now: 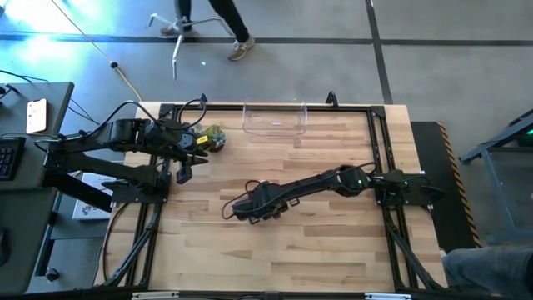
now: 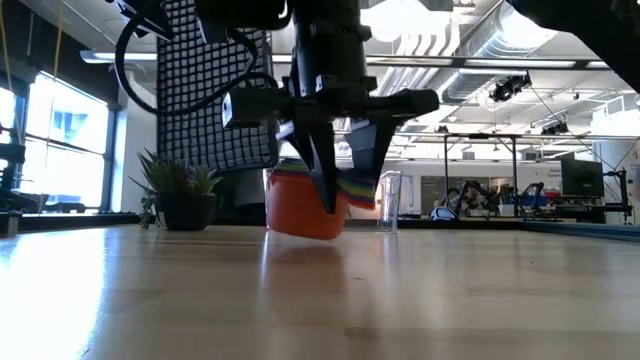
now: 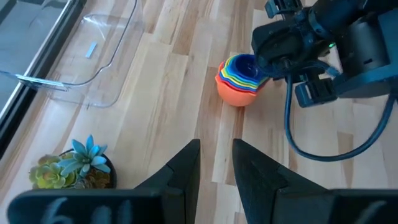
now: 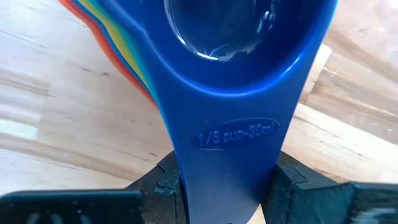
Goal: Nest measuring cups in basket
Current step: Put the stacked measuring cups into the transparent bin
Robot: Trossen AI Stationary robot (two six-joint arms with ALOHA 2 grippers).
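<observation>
The measuring cups sit nested in one stack, orange outermost and blue innermost, near the table's middle. My right gripper points down and is shut on the stack's handles; from above it hides most of the stack. The orange cup shows below the fingers in the low view. The basket, a clear bin, stands on its base at the far edge with nothing in it. My left gripper hovers open at the table's far left, beside the plant, holding nothing. My right gripper pinches the stacked flat handles between its two fingers, which press on the two long edges of the blue handle on top. The fingers come from above, pointing down. The stack hangs below them; whether its orange bottom touches the table I cannot tell.
A small potted plant stands on the table at the far left, between my left gripper and the basket. Bare wood lies between the stack and the basket. A person's legs show on the floor beyond the far edge.
</observation>
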